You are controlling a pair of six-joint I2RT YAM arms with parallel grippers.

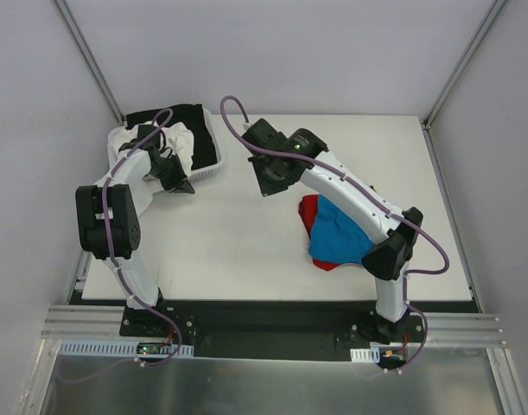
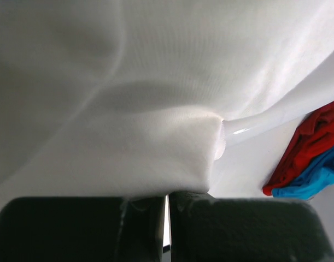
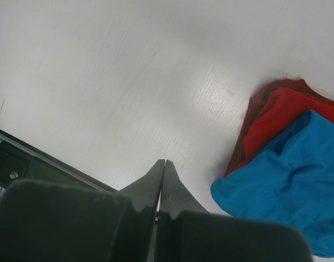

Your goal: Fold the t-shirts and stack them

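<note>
left wrist view first: my left gripper (image 2: 168, 199) has its fingers pressed together, and the white shirt (image 2: 156, 82) hangs right over the tips, its edge lying on them. i cannot tell whether a fold is caught between the fingers or only resting there. the cloth fills almost the whole picture. a glossy white bit of the basket (image 2: 240, 130) pokes out from under it on the right. from the top camera this gripper sits at the near side of the basket, which stands in the far left corner of the table (image 1: 229, 251). the white shirt is bunched inside the basket, with a black shirt (image 1: 173, 115) draped over its far rim.

my right gripper (image 3: 161, 164) is also pressed together, with nothing in it, and hangs above bare table. just right of it lies a loose heap: the blue shirt (image 3: 287, 180) crumpled on top of the red shirt (image 3: 276, 117), with red showing along the left and far edges. from above, that heap sits right of the table's middle, partly under my right forearm and well apart from the basket. the right gripper hangs between the two, nearer the heap.
</note>
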